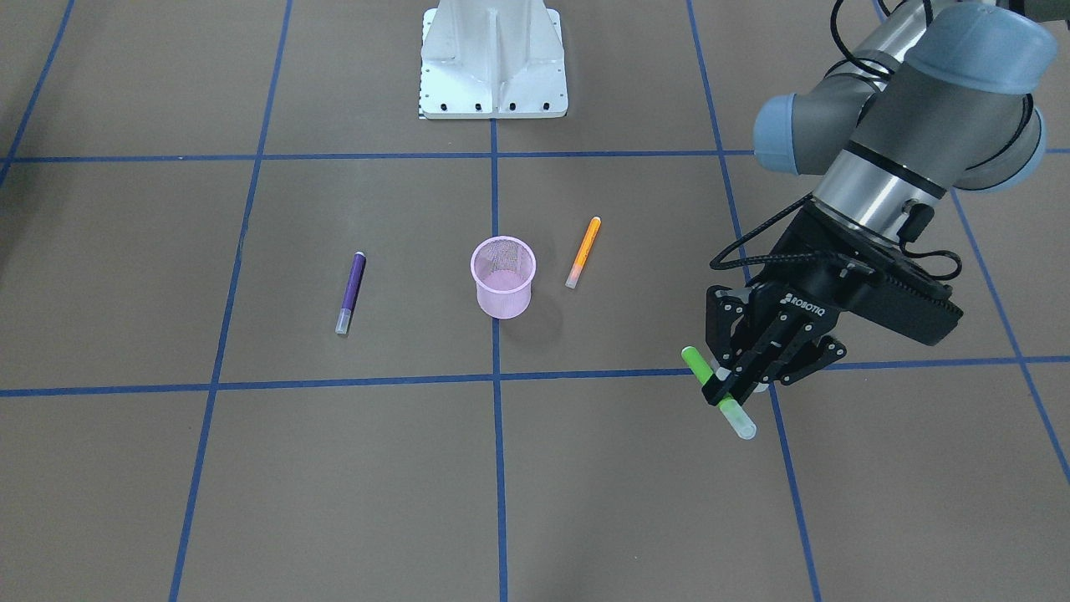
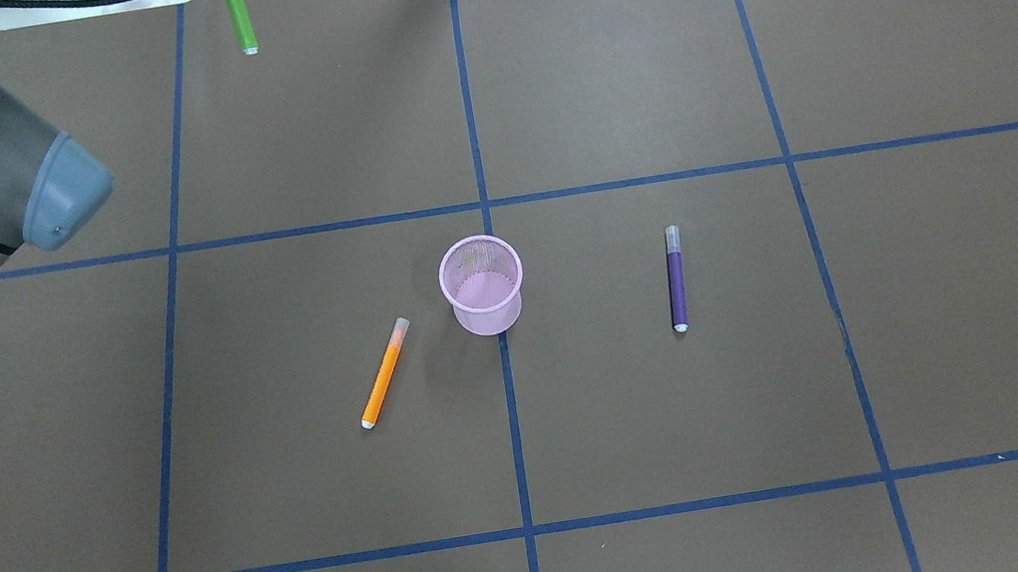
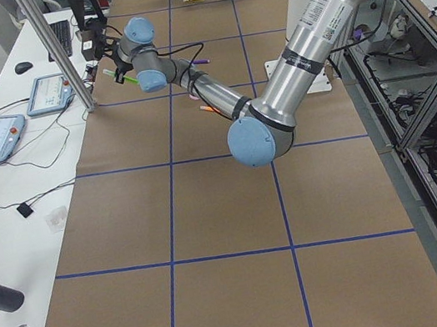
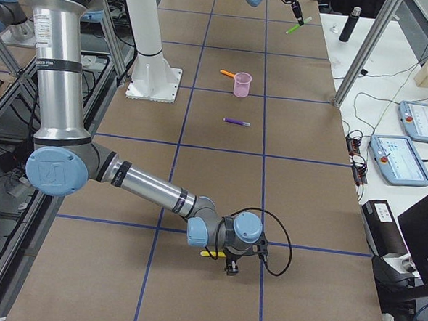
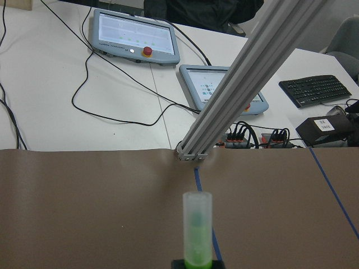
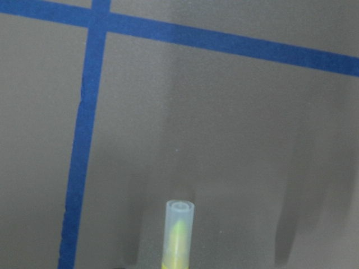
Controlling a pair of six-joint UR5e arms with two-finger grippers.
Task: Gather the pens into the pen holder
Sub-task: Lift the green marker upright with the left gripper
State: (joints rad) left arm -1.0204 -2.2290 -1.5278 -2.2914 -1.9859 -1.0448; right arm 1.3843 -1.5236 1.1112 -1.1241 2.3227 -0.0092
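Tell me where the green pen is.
Front-facing view, right side: the green pen is clamped in the left gripper's jaws, off the table, well away from the pink pen holder.

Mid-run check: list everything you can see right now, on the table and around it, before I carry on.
pen holder: one, pink mesh, upright at the table's centre.
orange pen: one, lying on the table on the robot's left of the holder, not touching it.
purple pen: one, lying on the robot's right of the holder.
green pen: one, held above the table's far side.
yellow pen: one, at the table's right end, at the right gripper.
table: one, brown, blue tape grid.
base plate: one, white.
pendants: two, grey, on the side desk.
keyboard: one, black, same desk.
left gripper: black, shut on the green pen.
right gripper: black, low over the table; its grip cannot be told.
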